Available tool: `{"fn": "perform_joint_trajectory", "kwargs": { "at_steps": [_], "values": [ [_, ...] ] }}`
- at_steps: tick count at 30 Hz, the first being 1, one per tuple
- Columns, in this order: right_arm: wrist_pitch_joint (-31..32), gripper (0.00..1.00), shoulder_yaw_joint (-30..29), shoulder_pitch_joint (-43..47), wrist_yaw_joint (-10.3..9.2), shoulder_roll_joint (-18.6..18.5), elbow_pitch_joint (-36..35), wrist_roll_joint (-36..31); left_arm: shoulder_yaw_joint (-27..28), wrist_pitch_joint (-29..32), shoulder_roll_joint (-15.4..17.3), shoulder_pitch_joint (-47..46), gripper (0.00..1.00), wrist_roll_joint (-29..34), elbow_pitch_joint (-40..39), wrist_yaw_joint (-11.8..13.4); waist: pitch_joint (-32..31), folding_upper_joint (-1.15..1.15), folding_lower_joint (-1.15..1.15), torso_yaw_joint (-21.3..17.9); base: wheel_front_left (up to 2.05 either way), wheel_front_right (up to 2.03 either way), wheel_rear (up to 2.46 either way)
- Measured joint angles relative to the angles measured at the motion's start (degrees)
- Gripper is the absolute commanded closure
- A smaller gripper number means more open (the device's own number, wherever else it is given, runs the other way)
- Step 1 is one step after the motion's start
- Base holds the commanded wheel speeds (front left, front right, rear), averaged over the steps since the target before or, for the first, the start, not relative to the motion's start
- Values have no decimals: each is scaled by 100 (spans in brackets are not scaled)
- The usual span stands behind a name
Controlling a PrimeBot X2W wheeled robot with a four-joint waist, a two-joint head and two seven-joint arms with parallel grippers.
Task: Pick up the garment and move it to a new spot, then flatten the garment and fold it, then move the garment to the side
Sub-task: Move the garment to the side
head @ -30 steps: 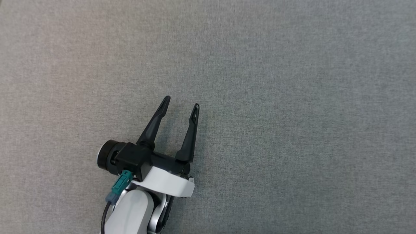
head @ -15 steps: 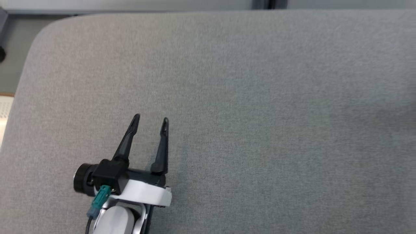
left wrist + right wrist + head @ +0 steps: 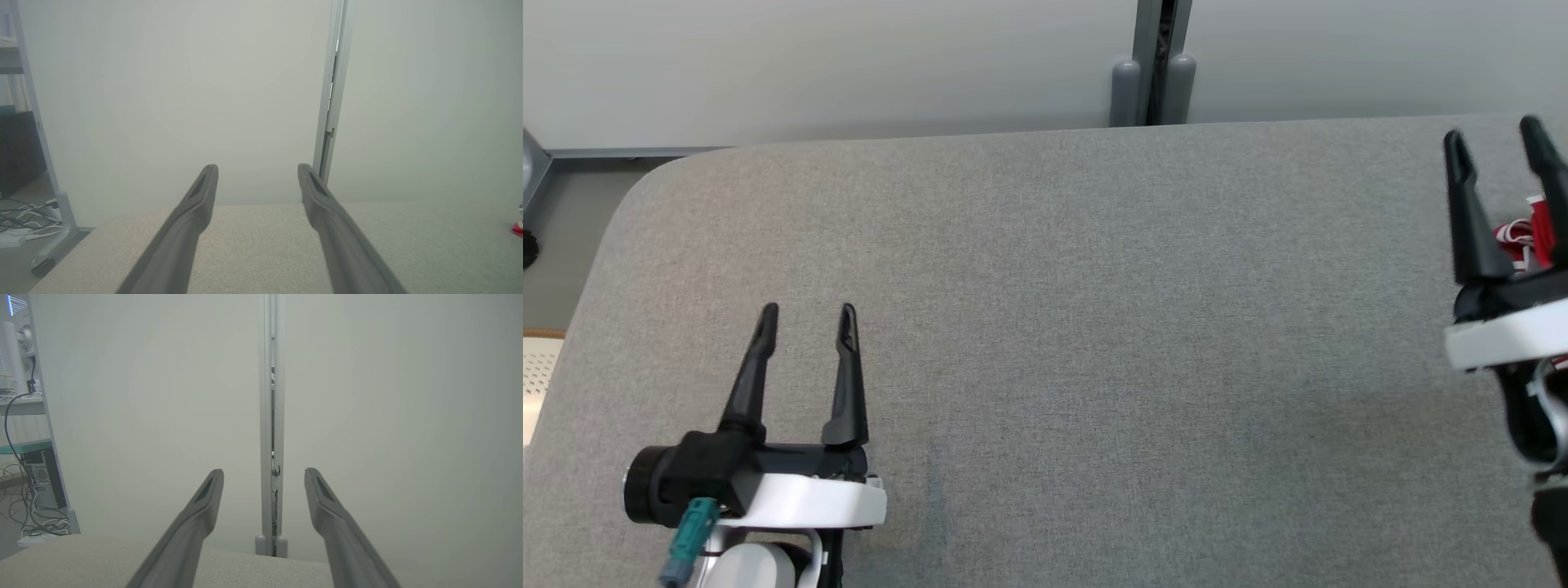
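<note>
Since the earlier head views the camera has been swung upward, so that the far edge of the worktop [image 3: 1094, 286], the pale wall [image 3: 849, 65] and a grey post [image 3: 1153, 57] have been brought into the picture. With the same shift the right hand [image 3: 1493, 131] has come into view at the right edge, and the left hand [image 3: 809, 310] is now seen at the lower left instead of near the middle.

Left hand: set wide, nothing held; its fingers are pointed toward the far edge, above bare grey fabric. In the left wrist view the same hand [image 3: 257, 168] is seen spread, with the worktop [image 3: 253, 245] below it and the post [image 3: 333, 102] behind its right finger.

Right hand: also set wide and empty. In the right wrist view it [image 3: 264, 471] is aimed at the wall, with the post [image 3: 269, 416] framed between the fingers and the edge of the worktop [image 3: 245, 571] beneath.

Garment [image 3: 1521, 235]: a small bunched patch of red and white cloth, lying on the worktop at the far right of the head view. It is partly hidden behind the fingers of the right hand; it is not touched by them. Its shape and kind cannot be made out. A red and white scrap of it [image 3: 518, 228] is also caught at the right edge of the left wrist view, well apart from the left hand.

Cables [image 3: 20, 220] are seen on the floor beyond the left corner of the worktop.
</note>
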Motion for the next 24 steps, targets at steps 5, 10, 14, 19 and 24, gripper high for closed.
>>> {"fn": "perform_joint_trajectory", "kwargs": {
  "at_steps": [5,10,14,19,24],
  "values": [
    [-354,0,1,570,0,470,-107,-600,170,0,0,98,0,-155,-256,9,-107,0,0,-30,0,0,0],
    [-407,0,-271,1152,0,1028,-463,-899,191,0,-1,239,0,-155,-293,-11,-214,0,0,-8,0,0,0],
    [-419,0,-593,1644,0,1388,-853,-1061,127,0,0,399,0,-159,-290,-18,-292,0,0,28,0,0,0],
    [-420,0,-771,2209,-1,1585,-1106,-1140,-15,0,-2,641,0,-212,-137,-24,-396,0,0,66,0,0,0],
    [-419,0,-892,2552,-1,1630,-1209,-1113,-110,0,-1,700,0,-207,-105,-15,-500,0,0,110,0,0,0]
  ]
}}
